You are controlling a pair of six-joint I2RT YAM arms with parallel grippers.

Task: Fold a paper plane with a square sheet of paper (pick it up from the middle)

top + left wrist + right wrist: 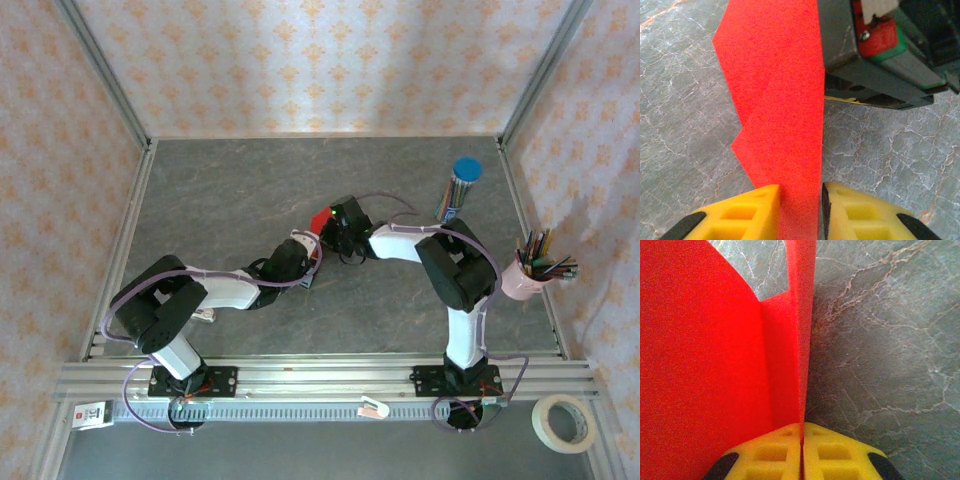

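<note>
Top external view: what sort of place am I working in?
Probably a lab-style robot test cell dressed as a home craft desk: an aluminium frame boxing in wallpapered walls, a grey marble-look tabletop, and a pink cup of pencils near the right edge.

Matt red paper plane [780, 100]; smooth grey marbled table [685, 150]
</note>
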